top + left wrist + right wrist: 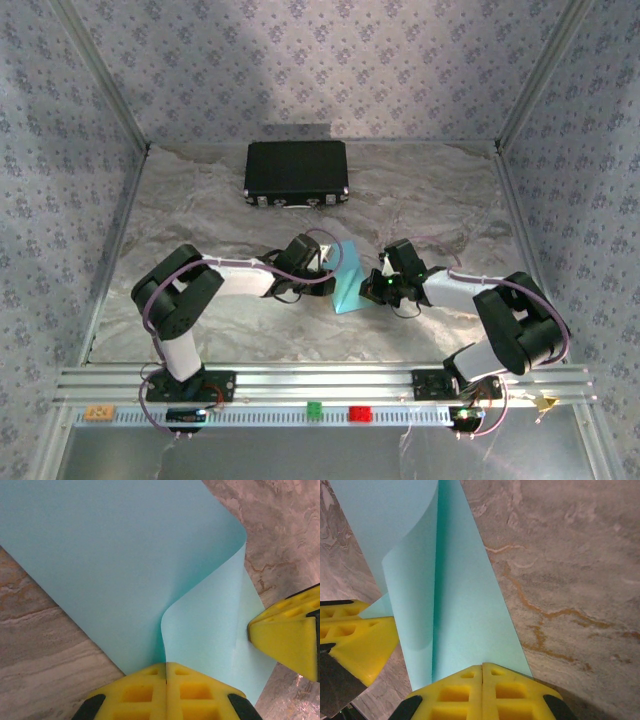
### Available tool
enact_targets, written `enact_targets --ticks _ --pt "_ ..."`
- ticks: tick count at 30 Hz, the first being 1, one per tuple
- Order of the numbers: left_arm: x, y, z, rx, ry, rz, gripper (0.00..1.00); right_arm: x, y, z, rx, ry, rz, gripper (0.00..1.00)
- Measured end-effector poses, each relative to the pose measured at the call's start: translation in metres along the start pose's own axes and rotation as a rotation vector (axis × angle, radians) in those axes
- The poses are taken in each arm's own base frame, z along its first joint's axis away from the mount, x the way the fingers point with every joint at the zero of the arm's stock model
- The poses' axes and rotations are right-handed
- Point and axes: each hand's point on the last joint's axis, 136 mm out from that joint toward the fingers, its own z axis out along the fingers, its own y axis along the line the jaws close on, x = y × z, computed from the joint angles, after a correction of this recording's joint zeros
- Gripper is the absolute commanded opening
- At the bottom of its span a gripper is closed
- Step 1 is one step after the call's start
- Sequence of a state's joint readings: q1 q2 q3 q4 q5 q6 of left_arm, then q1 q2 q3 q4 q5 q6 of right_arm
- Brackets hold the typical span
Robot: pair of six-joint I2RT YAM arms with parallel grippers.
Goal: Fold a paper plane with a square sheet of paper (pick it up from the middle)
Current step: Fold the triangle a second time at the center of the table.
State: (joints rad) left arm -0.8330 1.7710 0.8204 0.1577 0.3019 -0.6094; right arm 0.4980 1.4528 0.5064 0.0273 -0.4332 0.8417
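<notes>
While both grippers have hold of it, the sheet of paper (pixel 349 288) sits over the counter (pixel 200 220) in front of the black case (pixel 297 172), well apart from it and roughly in line with the case's right end; whether its far edge rests on the counter I cannot tell. The left gripper (pixel 166 672) has its yellow pads pressed together on the sheet's near edge, where one flap curls over the rest in a soft bend that is not yet a sharp crease. The right gripper (pixel 482 672) is likewise pinching the sheet, pads closed on the edge of the broad flat flap beside a narrow curled strip with a shaded fold line running up it. The paper looks thin, very light and floppy, so it should bend wherever it is unsupported and keep any crease pressed into it, wanted or not. It is probably slick between smooth pads and would tear or crumple if the two grippers pulled apart. The safest hold is likely right at the fold line, close to the edge, with both pinches near each other so the span between them does not sag
</notes>
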Motion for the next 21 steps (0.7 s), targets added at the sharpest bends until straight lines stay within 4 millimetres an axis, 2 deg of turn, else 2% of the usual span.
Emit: enact_targets --ticks 21 --pt "-0.0019 -0.0015 -0.0002 0.004 -0.004 0.028 0.02 0.0001 -0.0001 0.0 0.0 0.0 0.0 0.06"
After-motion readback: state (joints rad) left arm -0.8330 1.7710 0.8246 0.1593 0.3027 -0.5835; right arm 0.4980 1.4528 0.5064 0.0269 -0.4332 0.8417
